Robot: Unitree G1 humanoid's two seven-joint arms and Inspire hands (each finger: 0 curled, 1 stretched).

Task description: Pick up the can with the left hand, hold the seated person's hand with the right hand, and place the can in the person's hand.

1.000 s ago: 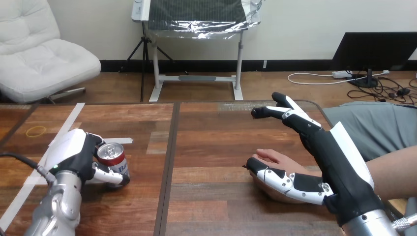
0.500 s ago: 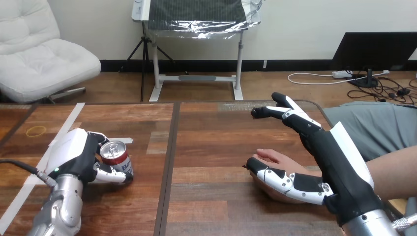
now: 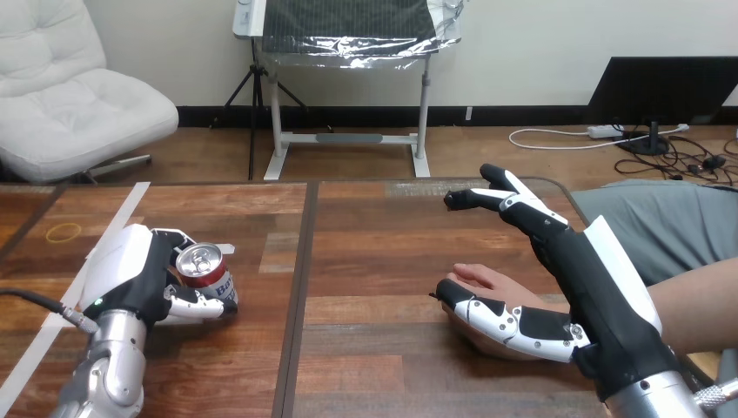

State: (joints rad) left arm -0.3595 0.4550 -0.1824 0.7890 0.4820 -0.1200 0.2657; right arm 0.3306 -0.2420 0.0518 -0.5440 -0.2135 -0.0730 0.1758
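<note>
Tape [image 3: 122,209] in a white strip slants across the wooden table [image 3: 374,261] on the outer side of my left hand [image 3: 130,277], with a small yellow ring [image 3: 63,232] lying on the wood further out from that hand. My left hand sits low at the near left of the table, its white-shelled back turned outward, and it is grasping the red can [image 3: 207,274]: the fingers wrap round the can's far side and the thumb presses across its near side. The can stands inside that grip, on the hand's inner side, silver top up and leaning a little; whether its base touches the wood I cannot tell.

Well apart from it, past the dark seam in the tabletop, the person's hand [image 3: 489,286] lies palm up on the wood, beneath the spread of my right hand [image 3: 592,292]. My right hand is released and clasps nothing: its thumb [image 3: 487,315] stretches straight along the near edge of the person's palm, well above it, while its fingers [image 3: 509,198] reach out straight and raised, clear of the person's hand on its far side. The person's forearm [image 3: 701,305] comes in from the right, behind my right wrist.
</note>
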